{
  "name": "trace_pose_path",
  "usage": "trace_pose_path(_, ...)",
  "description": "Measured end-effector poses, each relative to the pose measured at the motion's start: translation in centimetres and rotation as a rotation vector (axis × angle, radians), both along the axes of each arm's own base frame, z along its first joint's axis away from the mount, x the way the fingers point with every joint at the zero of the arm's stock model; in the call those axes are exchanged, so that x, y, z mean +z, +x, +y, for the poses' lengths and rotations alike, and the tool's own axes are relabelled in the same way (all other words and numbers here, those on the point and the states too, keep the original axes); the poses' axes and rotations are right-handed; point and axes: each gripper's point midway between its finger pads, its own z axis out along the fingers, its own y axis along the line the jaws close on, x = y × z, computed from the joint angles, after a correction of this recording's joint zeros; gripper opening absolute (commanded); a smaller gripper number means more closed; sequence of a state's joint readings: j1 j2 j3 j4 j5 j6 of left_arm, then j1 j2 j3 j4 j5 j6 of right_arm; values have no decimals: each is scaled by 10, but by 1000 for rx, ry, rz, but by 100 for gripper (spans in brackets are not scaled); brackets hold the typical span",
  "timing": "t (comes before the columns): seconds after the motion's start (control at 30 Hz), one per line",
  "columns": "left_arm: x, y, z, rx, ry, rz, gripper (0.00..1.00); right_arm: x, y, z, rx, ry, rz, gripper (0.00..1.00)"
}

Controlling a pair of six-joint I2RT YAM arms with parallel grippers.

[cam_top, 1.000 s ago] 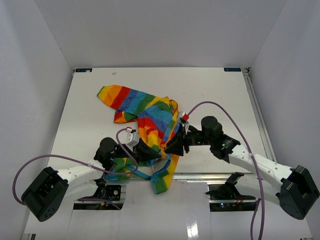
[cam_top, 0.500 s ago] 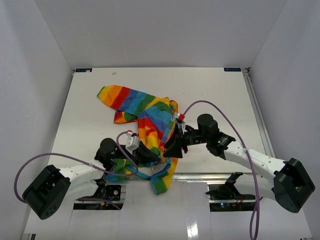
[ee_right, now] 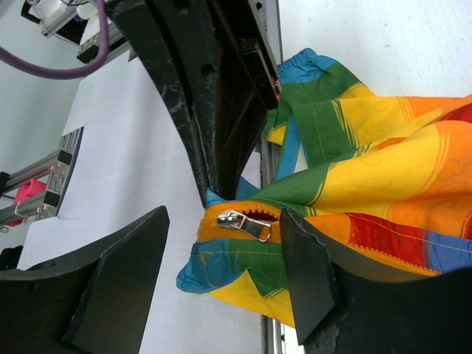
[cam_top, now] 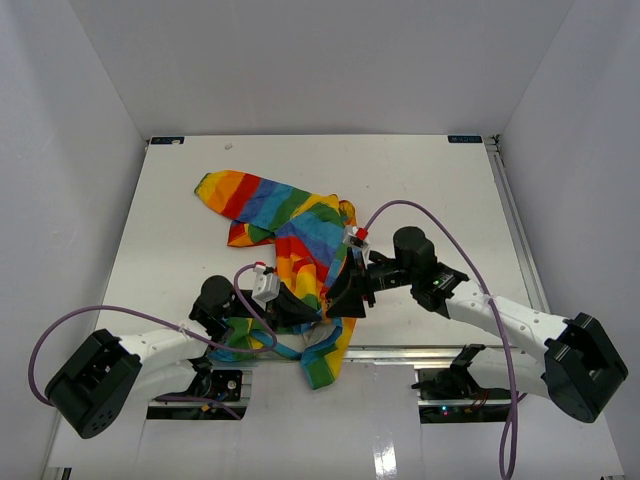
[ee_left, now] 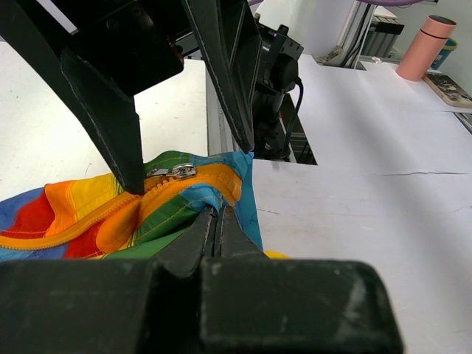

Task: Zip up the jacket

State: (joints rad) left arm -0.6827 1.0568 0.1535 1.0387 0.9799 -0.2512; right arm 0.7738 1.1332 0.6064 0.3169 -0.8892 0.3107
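Note:
The rainbow-striped jacket lies crumpled from the table's middle left down over the near edge. My left gripper is shut on the jacket's blue-and-green hem corner just below the zipper's end. The silver zipper pull lies on the orange zipper tape at that corner. My right gripper stands open around the pull, one finger on each side, neither touching it. In the top view both grippers, left and right, meet over the jacket's lower part.
The table's near edge with its metal rail runs right under the grippers. Purple cables loop over both arms. White walls close in the left, right and back. A pink cup stands off the table.
My right gripper has opened wider and shifted slightly left toward the hem corner. The left gripper has stayed shut on the fabric in the same place.

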Motion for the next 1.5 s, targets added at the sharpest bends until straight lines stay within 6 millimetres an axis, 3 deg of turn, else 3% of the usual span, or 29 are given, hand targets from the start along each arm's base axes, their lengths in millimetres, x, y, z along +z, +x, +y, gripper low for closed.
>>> trace_pose_path(0.23,-2,0,0,1,7,2,0,-13,9,4,-36,-52,38,64)
trace_pose_path(0.4,-4,1,0,3,12,4,0,-16,10,4,-40,-63,47,31)
trace_pose_path(0.5,-6,2,0,10,19,10,0,-15,9,5,-35,-61,49,17)
trace_pose_path(0.67,-7,4,0,21,23,13,0,-11,7,4,-34,-56,47,9)
trace_pose_path(0.77,-7,5,0,25,23,10,0,-7,6,3,-36,-49,40,16)
trace_pose_path(0.83,-7,5,0,28,22,10,0,-6,6,2,-38,-47,37,30)
trace_pose_path(0.9,-7,5,0,28,22,10,0,-6,6,2,-39,-47,35,37)
trace_pose_path(1.07,-7,5,0,27,23,10,0,-7,10,2,-59,-61,32,38)
trace_pose_path(1.27,-8,5,0,27,26,12,0,-4,25,0,-140,-107,-14,46)
trace_pose_path(1.5,-10,4,0,24,31,14,0,22,38,-3,-185,-125,-122,47)
